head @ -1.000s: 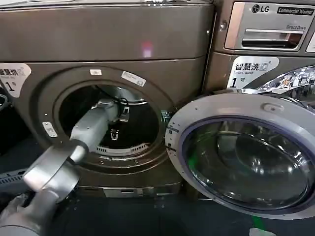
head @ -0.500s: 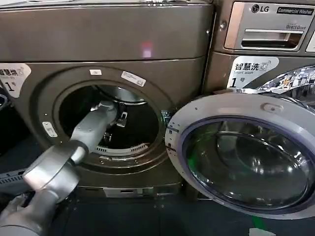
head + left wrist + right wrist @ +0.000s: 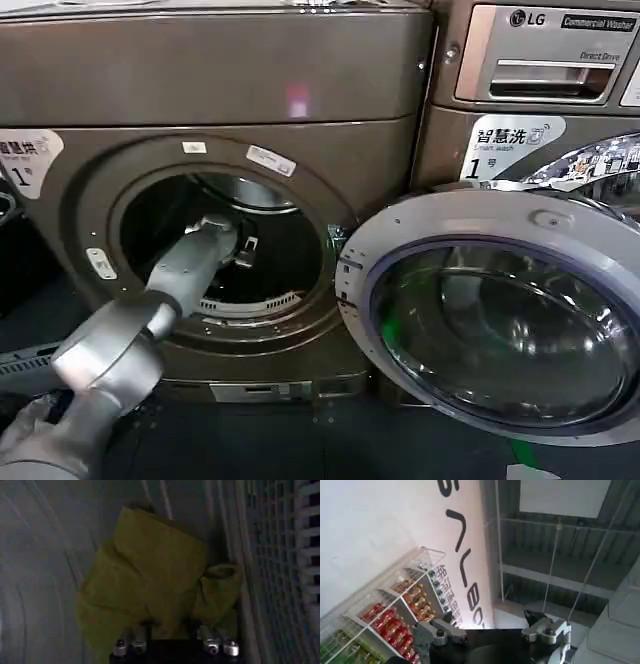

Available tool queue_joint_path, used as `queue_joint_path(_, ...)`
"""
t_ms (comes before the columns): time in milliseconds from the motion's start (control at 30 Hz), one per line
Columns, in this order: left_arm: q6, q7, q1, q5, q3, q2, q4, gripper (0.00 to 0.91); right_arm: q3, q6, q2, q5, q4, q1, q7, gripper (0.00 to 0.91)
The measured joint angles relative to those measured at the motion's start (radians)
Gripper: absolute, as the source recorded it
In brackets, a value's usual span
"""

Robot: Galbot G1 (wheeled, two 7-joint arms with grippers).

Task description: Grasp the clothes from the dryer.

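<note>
Dryer (image 3: 230, 90): bronze-grey front-loader, porthole open, glass door (image 3: 500, 320) swung aside.
Clothes (image 3: 150, 585): crumpled yellow-green fabric on the drum floor beside the perforated back wall; long axis runs directly away from the gripper.
Left gripper (image 3: 175, 647): inside the drum, fingers spread wide, tips just short of the fabric's near edge.
Right gripper (image 3: 492, 632): outside the dryer, fingers wide apart, nothing held.
</note>
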Motion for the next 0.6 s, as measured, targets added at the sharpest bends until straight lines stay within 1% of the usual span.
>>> queue_joint_path(100, 0.000, 0.000, 0.002, -0.003, 0.001, 0.000, -0.001, 0.091, 0.000, 0.001, 0.002, -0.001, 0.000, 0.000, -0.001, 0.907)
queue_joint_path(133, 0.001, 0.001, 0.002, -0.006, 0.001, 0.000, -0.001, 0.000, 0.000, 0.001, 0.002, -0.001, 0.000, 0.000, -0.001, 0.907)
queue_joint_path(600, 0.009, 0.003, 0.000, -0.039, 0.004, 0.001, 0.002, 0.000, -0.001, 0.005, 0.002, -0.002, -0.004, 0.001, -0.001, 0.907)
